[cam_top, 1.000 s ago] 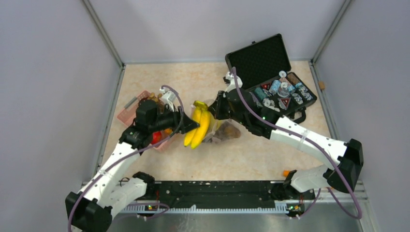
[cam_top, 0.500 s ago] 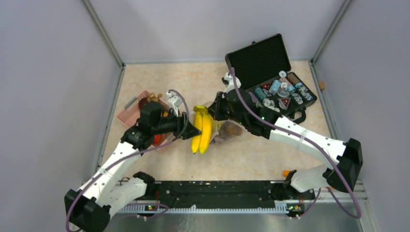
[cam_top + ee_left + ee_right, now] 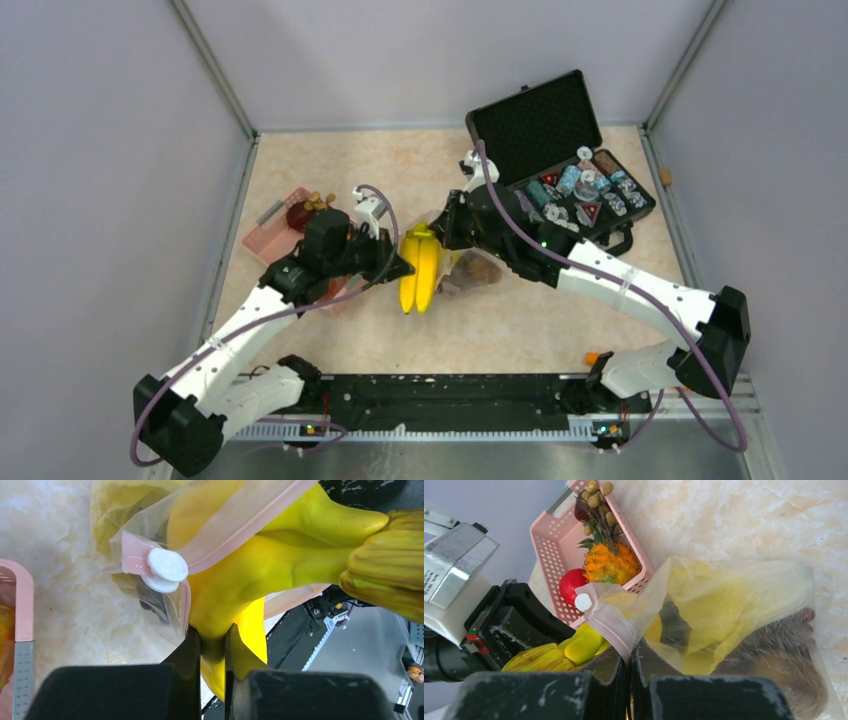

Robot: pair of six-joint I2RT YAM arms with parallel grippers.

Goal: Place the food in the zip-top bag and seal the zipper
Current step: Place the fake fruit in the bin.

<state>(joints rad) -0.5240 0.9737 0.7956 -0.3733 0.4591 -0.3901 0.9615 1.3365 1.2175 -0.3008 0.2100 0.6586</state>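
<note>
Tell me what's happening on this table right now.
The left end effector grips a yellow banana bunch, whose far end hangs outside the open mouth of the zip-top bag. The right end effector pinches the bag at its pink zipper. Yellow and dark food already lies inside. An orange pineapple and a red ball sit in the pink basket.

The banana bunch (image 3: 240,575) between the black left fingers (image 3: 189,652) is bright yellow, with its stalk end streaked olive and brown. The zip-top bag (image 3: 744,595) pinched in the black right fingers (image 3: 611,670) is clear, with a pale-pink zipper (image 3: 611,625) and a white slider (image 3: 583,601), and is tinted yellow and dark brown by what lies inside. Beyond the right fingers, a pink lattice basket (image 3: 549,545) holds an orange pineapple (image 3: 609,565) with green leaves and a red ball (image 3: 571,585), on a cream, marbled surface (image 3: 734,515).
</note>
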